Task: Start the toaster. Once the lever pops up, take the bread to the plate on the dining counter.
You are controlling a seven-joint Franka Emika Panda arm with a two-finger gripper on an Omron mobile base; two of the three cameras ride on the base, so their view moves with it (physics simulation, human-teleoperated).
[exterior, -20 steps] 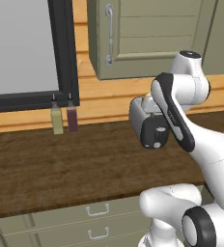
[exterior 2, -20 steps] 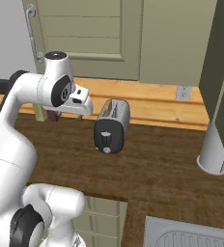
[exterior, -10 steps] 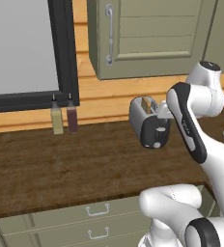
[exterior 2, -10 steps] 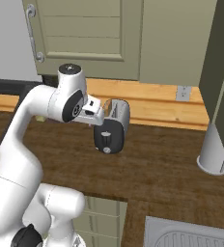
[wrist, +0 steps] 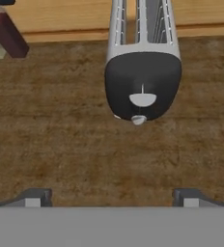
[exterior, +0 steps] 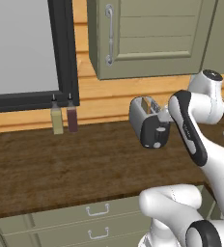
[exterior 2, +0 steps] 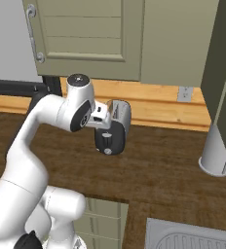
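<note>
The toaster stands on the dark wood counter near the wooden back wall. It is a rounded silver-grey box with a black end panel facing me. In the hand view the toaster lies ahead, its two top slots running away, with a round knob and a small lever on the black end. My gripper is open, its fingertips wide apart and short of the toaster, touching nothing. From the right base, my hand hangs just left of the toaster. The plate and the dining counter are out of view.
Two bottles stand at the wall left of the toaster, under a black-framed window. Grey-green cabinets hang above. A grey cylinder stands at the right, a sink tray at the lower right. Drawers sit below the counter.
My arm has swung right and brought the hand up to the toaster's black end. The toaster and bottles have not moved.
</note>
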